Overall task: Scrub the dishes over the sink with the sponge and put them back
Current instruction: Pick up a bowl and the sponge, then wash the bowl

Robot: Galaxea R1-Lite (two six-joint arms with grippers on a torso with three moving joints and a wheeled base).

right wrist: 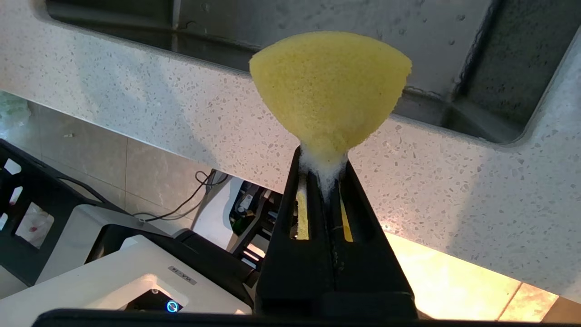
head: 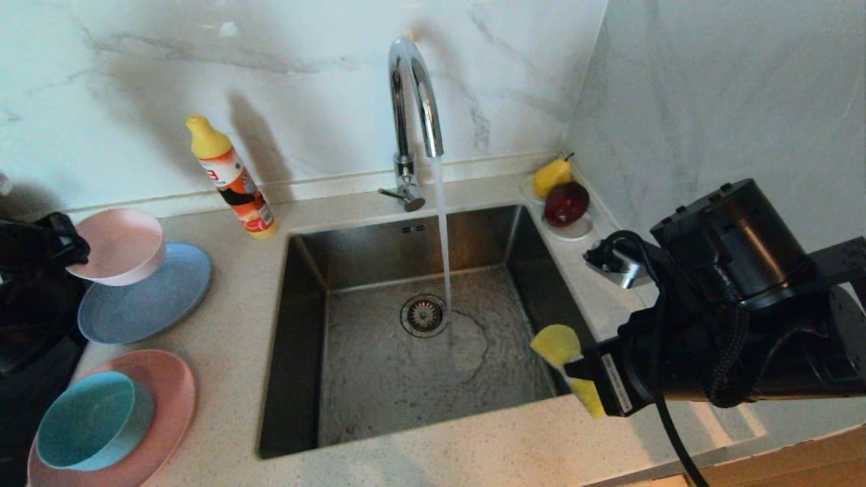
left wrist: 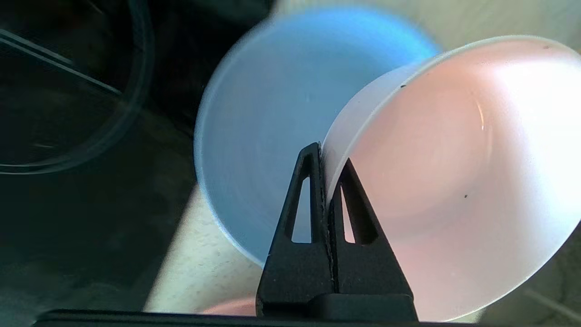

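Pale pink-white, round and plain, the bowl [head: 122, 245] sits at the left edge of the head frame, tipped up over the blue-grey round plate [head: 152, 294] rather than lying flat on it. I read this as the first dish being picked up: nothing has been scrubbed yet as far as I can judge. The pink round plate [head: 166, 399] and the teal bowl [head: 91, 419] resting on it wait in the lower left corner. Water runs from the chrome tap [head: 414, 95] into the square brushed-steel sink [head: 304, 284] at mid frame. Four dishes are left to wash and set back.

My left gripper [left wrist: 329, 156] has its fingers pressed together on the pale bowl's rim, one inside, one outside. My right gripper [right wrist: 323, 159], at the lower right of the head frame beside the sink's near right corner, pinches the soft yellow sponge [right wrist: 329, 86] tightly, squeezing it into a fan shape.
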